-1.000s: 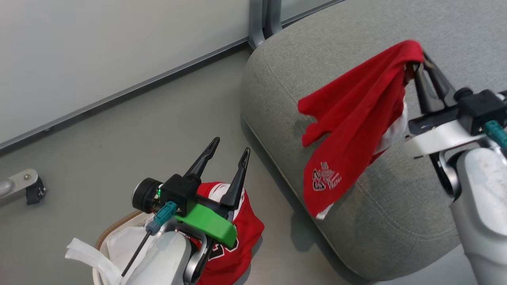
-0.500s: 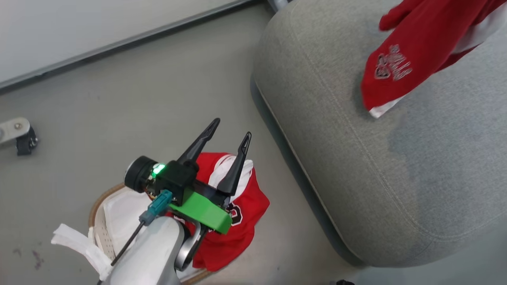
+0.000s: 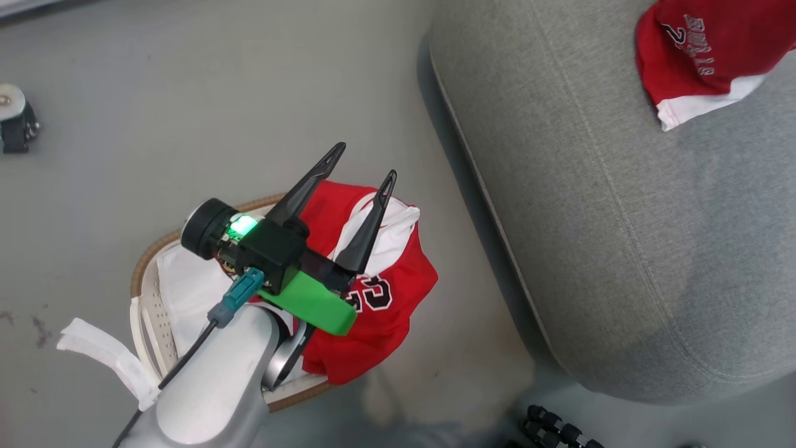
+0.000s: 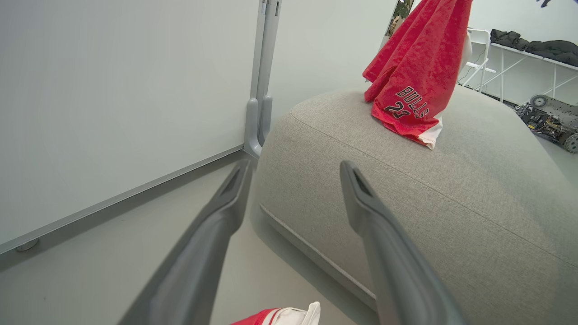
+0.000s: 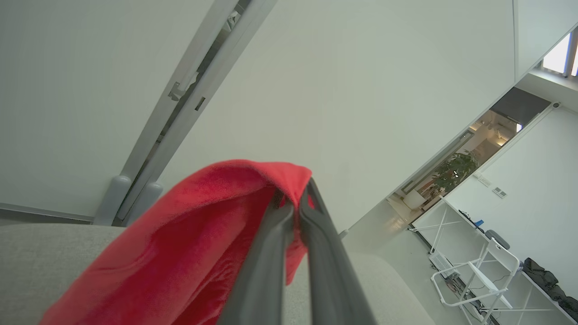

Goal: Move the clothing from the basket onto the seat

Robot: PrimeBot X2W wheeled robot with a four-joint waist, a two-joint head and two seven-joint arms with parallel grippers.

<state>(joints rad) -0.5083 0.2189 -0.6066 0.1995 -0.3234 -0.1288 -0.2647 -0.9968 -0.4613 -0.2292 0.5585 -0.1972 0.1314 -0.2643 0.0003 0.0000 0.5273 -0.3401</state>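
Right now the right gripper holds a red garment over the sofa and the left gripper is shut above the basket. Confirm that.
One point is wrong: the left gripper is open, fingers spread apart, in the head view. Otherwise yes: the right gripper holds the red garment over the sofa, and the left is above the basket.

**Head camera tilts down; garment moves deeper over the sofa**

Your head view has tilted down, so treat most of the shift as camera motion. The basket (image 3: pixel 140 274) has risen to 7 o'clock with more of its brown rim in sight, and a black ribbed part (image 3: pixel 559 429) has come in at 5 o'clock. The red garment (image 3: pixel 690 62) has really moved. A second ago it hung across the near edge of the sofa (image 3: pixel 622 236) around 3 o'clock. Now its white-trimmed hem sits at 2 o'clock, further in, and looks to touch the cushion.
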